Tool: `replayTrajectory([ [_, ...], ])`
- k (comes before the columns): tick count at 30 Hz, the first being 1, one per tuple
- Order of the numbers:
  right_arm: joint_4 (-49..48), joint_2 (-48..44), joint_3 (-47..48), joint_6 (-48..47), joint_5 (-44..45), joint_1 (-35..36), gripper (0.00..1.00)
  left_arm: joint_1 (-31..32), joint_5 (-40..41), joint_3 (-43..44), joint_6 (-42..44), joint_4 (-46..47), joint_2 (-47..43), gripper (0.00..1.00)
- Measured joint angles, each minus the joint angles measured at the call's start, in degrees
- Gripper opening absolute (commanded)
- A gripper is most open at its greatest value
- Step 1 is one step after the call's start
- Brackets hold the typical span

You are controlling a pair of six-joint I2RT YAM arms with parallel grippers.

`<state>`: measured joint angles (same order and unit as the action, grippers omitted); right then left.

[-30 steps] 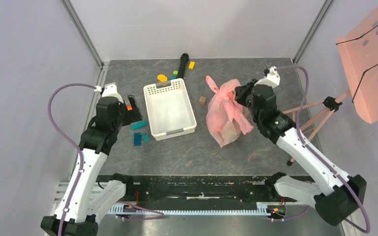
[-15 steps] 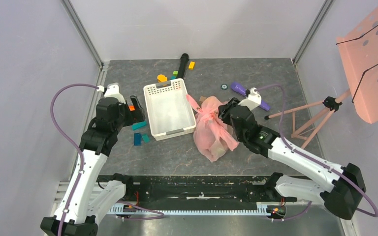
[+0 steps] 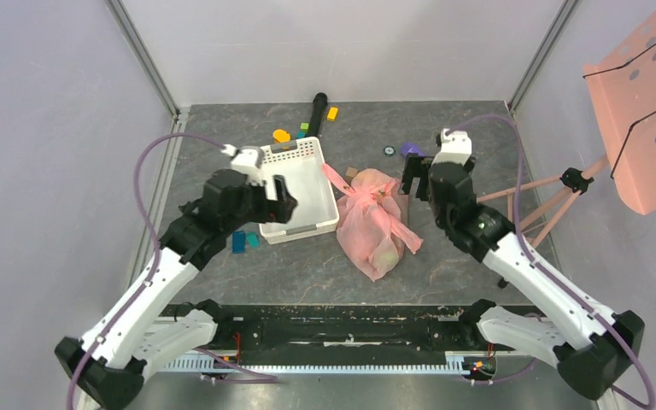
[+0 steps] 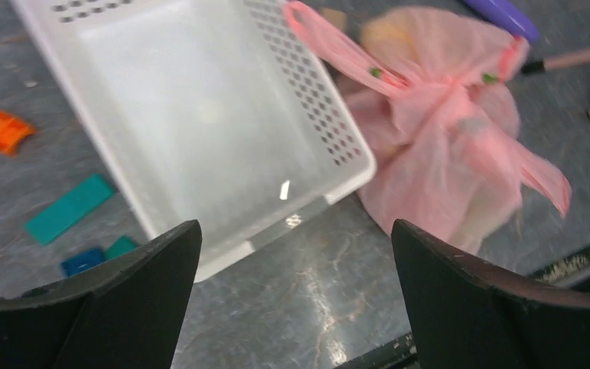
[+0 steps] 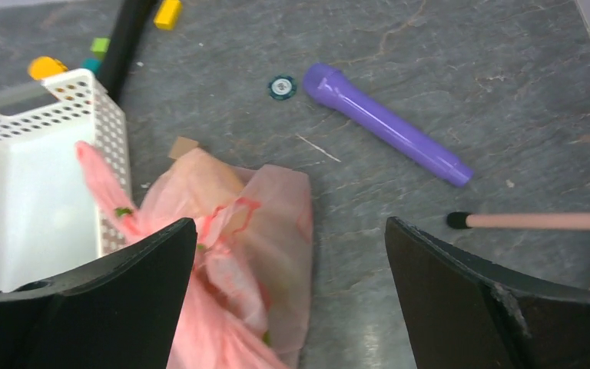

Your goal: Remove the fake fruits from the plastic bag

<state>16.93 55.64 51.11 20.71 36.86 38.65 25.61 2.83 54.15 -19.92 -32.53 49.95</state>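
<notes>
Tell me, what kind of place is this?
Probably a robot lab's practice booth, not a home: plain walls close in a grey table, a left arm and right arm are bolted at its near edge, and toy blocks, a white basket and a pink bag lie there.

Grey marbled tabletop (image 3: pixel 478 145), cluttered.
On it lie a white basket (image 3: pixel 286 152), the pink plastic bag (image 3: pixel 371 226) just beside it, a purple cylinder (image 5: pixel 388 124), a black cylinder (image 3: pixel 317 109) and scattered blocks (image 3: pixel 282 135).
</notes>
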Motion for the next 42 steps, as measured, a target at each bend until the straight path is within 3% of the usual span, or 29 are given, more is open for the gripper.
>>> replayTrajectory([
  [4,3.1,4.7,4.0,-4.7,-10.2,-9.7,0.94,12.6,3.1,0.7,-0.9,2.8,4.8,1.00],
  [10,6.3,4.9,2.1,-6.8,-19.1,-12.6,0.94,20.5,6.3,0.8,-3.1,9.1,12.5,1.00],
  [15,6.8,3.4,0.3,-7.5,-22.1,-13.0,0.92,24.0,8.2,4.4,-3.0,13.0,21.7,0.94],
  [18,6.8,2.3,-0.2,-7.8,-23.0,-13.4,0.91,26.2,9.4,6.8,-2.8,15.2,26.8,0.86],
  [25,6.9,0.5,-0.4,-9.0,-24.2,-14.6,0.90,27.3,10.6,8.2,-1.4,19.1,33.5,0.74],
  [37,7.3,-0.8,-1.2,-10.5,-25.7,-16.1,0.89,27.3,10.3,9.7,4.5,22.6,40.5,0.70],
  [39,7.6,-0.8,-1.2,-10.7,-26.1,-16.2,0.89,27.3,10.3,10.3,5.7,23.0,41.7,0.62],
  [42,7.6,-0.8,-1.2,-10.9,-26.5,-16.3,0.88,27.3,10.2,11.0,6.8,23.3,43.1,0.37],
])
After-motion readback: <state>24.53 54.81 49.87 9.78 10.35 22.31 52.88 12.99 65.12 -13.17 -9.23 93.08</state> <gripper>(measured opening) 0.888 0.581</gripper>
